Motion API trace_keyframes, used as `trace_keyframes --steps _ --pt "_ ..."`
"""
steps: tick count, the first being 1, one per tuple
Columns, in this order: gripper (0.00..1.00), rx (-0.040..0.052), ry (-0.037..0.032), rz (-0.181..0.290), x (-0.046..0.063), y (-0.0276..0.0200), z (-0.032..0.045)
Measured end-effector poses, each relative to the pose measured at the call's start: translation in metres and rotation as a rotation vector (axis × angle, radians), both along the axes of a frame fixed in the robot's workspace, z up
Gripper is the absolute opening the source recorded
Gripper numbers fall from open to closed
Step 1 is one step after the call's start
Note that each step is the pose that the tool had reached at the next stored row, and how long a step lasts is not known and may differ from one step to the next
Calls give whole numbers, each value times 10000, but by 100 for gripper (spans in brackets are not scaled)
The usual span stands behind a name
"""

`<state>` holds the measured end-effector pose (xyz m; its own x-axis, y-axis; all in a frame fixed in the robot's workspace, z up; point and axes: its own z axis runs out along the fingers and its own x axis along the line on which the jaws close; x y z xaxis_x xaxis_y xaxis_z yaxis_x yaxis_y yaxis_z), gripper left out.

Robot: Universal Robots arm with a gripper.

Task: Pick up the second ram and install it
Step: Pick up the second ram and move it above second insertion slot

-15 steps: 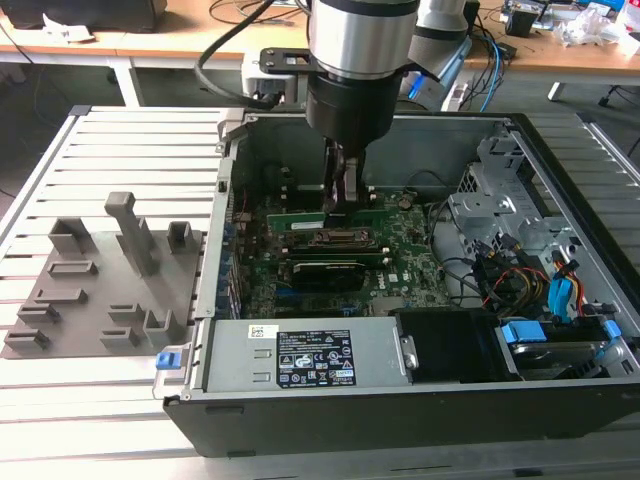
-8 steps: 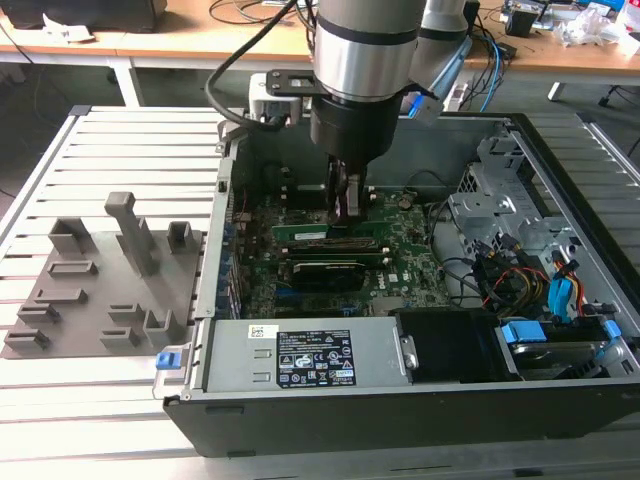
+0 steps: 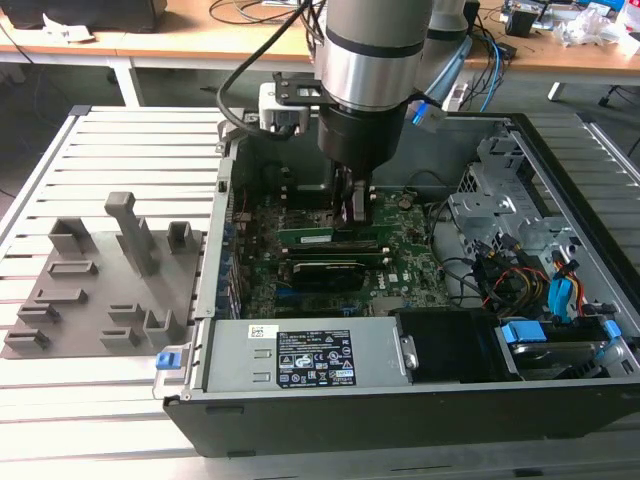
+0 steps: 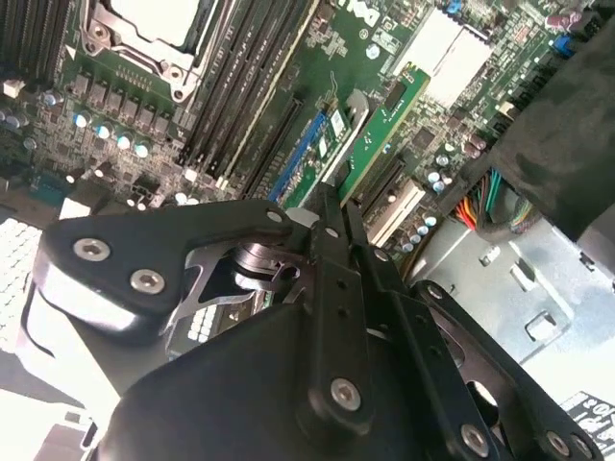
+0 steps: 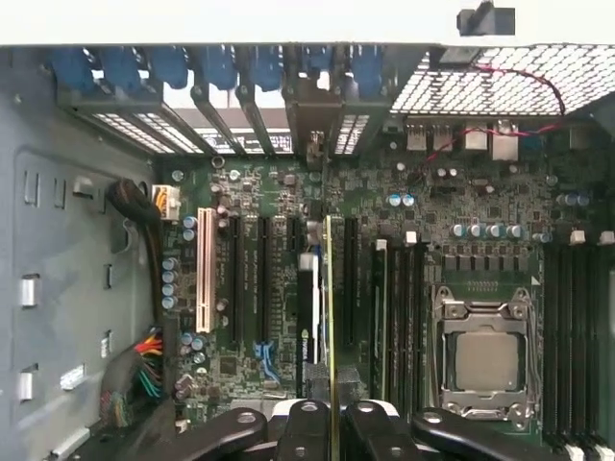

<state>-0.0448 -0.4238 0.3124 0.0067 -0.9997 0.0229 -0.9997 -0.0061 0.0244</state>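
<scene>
Exterior view oblique above case (image 3: 400, 420), both wrist views close over motherboard (image 4: 365, 38) (image 5: 432, 206)

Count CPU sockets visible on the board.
1: the CPU socket, metal-framed, between two banks of memory slots, a few slots over from the second ram clamped in the gripper. The gripper hides part of the motherboard, so another may be hidden.

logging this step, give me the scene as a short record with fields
gripper: shut on ram, inside case
ram: held on edge over motherboard
seated in slot: cannot tell
case: open, on slatted table
rack: grey, outside case, on the exterior view's left
</scene>
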Motion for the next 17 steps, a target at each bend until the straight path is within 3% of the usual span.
trace_keyframes --steps 3,5,8,12,17 --pt "14 1 -1 0 79 29 -21" --pt "14 0 0 2 128 74 -47" --pt "14 19 0 9 129 114 -70" --pt "14 39 0 56 129 304 -74" --pt "14 38 0 57 129 319 -74"
